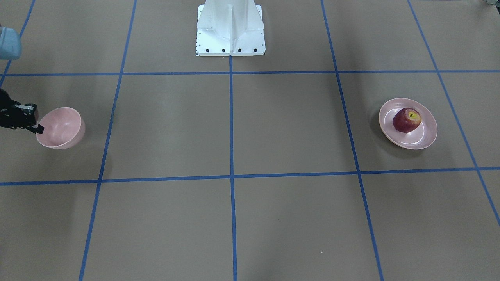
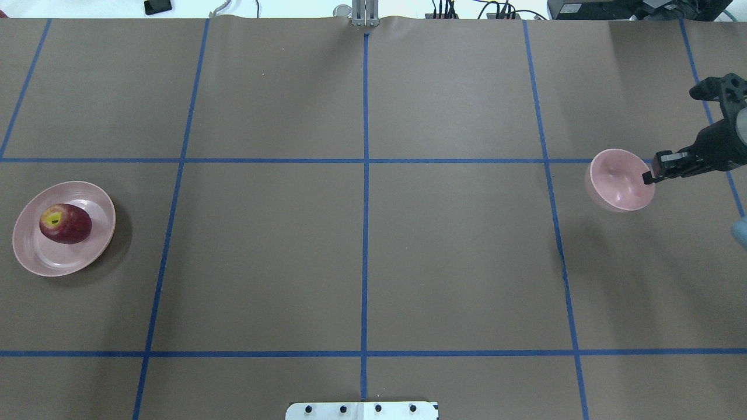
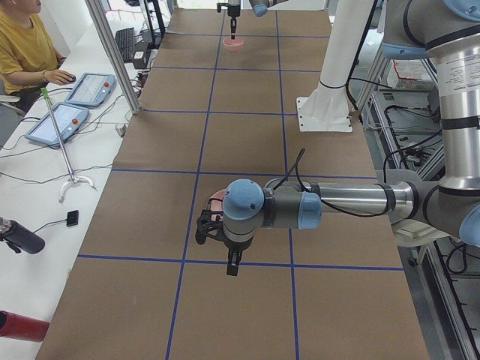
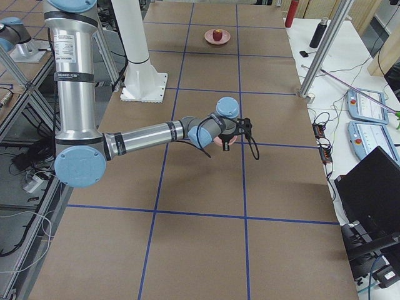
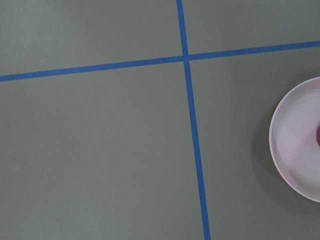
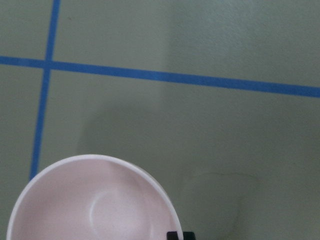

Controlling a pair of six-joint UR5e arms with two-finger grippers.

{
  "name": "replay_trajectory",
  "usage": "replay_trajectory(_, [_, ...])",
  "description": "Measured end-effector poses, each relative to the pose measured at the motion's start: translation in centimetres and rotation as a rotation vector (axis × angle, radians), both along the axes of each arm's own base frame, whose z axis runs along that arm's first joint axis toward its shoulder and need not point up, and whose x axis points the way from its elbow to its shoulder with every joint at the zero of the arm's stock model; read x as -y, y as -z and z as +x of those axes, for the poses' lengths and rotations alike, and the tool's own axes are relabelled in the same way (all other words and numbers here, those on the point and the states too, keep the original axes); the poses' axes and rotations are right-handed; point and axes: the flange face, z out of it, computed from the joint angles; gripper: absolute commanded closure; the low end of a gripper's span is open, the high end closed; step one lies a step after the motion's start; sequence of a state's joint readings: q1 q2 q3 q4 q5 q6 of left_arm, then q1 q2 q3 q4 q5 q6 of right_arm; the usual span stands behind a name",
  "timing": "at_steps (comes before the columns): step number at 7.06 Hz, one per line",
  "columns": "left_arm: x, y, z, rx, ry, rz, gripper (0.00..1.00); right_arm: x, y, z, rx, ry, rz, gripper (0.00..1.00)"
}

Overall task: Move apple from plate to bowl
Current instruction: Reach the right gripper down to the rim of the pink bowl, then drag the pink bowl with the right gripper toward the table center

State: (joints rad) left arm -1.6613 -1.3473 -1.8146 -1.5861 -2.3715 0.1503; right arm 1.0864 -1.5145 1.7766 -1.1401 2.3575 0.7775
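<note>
1. The round dark-red apple (image 2: pixel 65 223) with a yellow-green patch at its stem lies on the wide, shallow pale-pink plate (image 2: pixel 35 262). It sits off centre, stem patch turned upward.
2. The plate rests on the brown paper-covered surface (image 2: pixel 455 256), which is crossed by blue tape lines (image 2: pixel 365 233). It is at the robot's left end.
3. The small, deep pale-pink bowl (image 2: pixel 615 181) is at the opposite end, well apart from the plate. It is tilted, and its shadow falls clear of it, so it looks raised off the surface.
4. The right pincer (image 2: pixel 648 177) is clamped on the bowl's rim, on the side away from the plate, with one finger inside the wall.
5. The left pincer (image 3: pixel 233 267) points downward near the plate. It shows only in the side view, so I cannot tell whether it is open or closed.
6. The left wrist view catches part of the plate at its right edge.
</note>
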Motion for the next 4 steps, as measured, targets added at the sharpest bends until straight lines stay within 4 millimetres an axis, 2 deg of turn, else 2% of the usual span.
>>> replay_trajectory(2, [0.0, 0.0, 0.0, 0.0, 0.001, 0.0, 0.02, 1.1, 8.9, -8.5, 0.06, -0.055, -0.078, 1.0])
replay_trajectory(4, [0.0, 0.0, 0.0, 0.0, 0.001, -0.002, 0.02, -0.7, 16.9, -19.1, 0.065, -0.103, -0.121, 1.0])
